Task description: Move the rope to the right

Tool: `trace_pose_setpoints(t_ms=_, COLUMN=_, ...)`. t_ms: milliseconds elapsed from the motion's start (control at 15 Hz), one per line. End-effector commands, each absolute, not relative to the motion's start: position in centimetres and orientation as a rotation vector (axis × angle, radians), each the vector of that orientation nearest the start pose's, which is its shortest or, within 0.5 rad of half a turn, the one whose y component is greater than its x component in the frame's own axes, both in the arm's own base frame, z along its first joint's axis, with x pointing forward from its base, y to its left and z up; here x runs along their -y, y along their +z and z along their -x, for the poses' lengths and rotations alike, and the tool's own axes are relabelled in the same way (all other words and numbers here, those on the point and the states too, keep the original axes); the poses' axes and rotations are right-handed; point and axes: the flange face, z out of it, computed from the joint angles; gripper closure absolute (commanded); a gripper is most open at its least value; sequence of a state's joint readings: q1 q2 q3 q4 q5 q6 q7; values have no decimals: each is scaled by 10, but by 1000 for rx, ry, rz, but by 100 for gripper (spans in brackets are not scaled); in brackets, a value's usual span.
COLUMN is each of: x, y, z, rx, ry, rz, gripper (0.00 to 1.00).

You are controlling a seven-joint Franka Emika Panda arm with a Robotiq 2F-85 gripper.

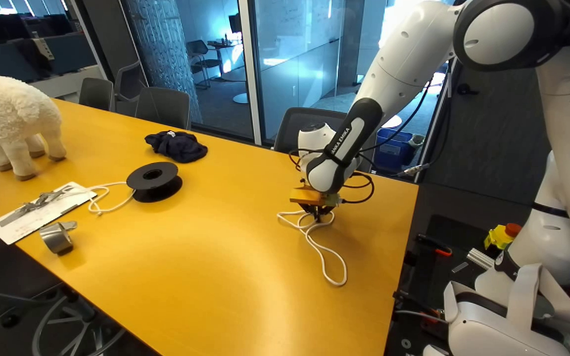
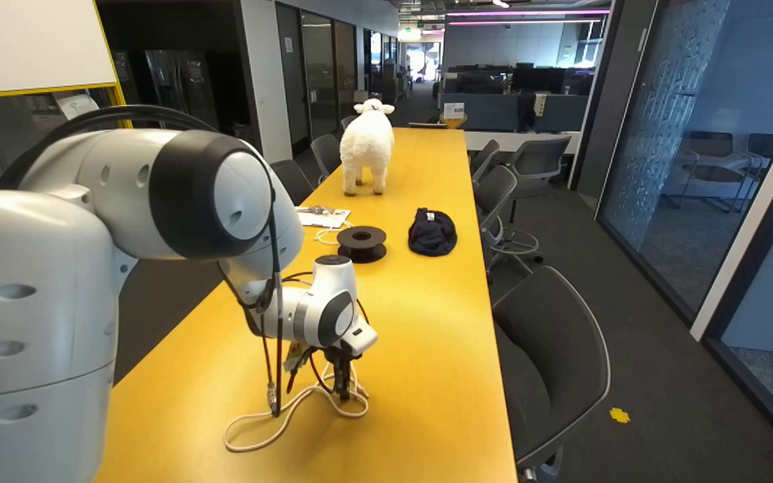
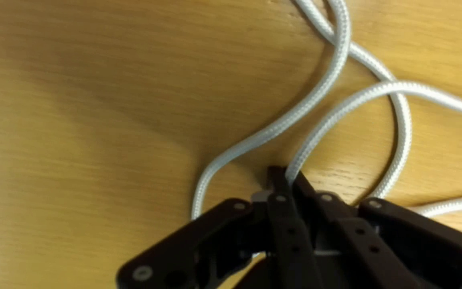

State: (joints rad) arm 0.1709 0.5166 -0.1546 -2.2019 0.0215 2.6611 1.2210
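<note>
Grasp step, looks made: hand (image 3: 289, 180) has its jaws together on what reads as one strand of the rope (image 3: 404, 128), carry likely not done

In an exterior view the rest lies loose on the near part of the bench (image 2: 427, 429), curling both sides of the hand, one long loop out left, spool (image 2: 362, 243) well beyond

Next move: small lift, then drag right, slow so the loops follow; keep the pinch, lower, then let go

The rope (image 3: 279, 126) (pale, braided) lies in crossing loops on the table (image 1: 206, 277), one stretch pinched in the pincer (image 3: 290, 178)
</note>
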Motion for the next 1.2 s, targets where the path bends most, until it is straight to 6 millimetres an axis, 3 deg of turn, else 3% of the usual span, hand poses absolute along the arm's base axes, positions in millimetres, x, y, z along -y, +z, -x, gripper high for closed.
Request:
trace_pose_setpoints(t_ms=0, x=3, y=157, z=-543, rx=-1787, ry=-8, rz=2692, gripper=93)
trace_pose_setpoints(t_ms=133, x=13, y=169, z=-541, rx=-1786, ry=-30, rz=2694, gripper=88)
trace_pose_setpoints(t_ms=333, x=34, y=198, z=-535, rx=-1786, ry=-78, rz=2698, gripper=89)
trace_pose_setpoints(t_ms=800, x=77, y=293, z=-520, rx=-1756, ry=-174, rz=2772, gripper=89)
trace_pose_setpoints(t_ms=1000, x=109, y=300, z=-500, rx=-1784, ry=-134, rz=2786, gripper=90)
trace_pose_setpoints(t_ms=1133, x=136, y=288, z=-482, rx=-1824, ry=-70, rz=2761, gripper=89)
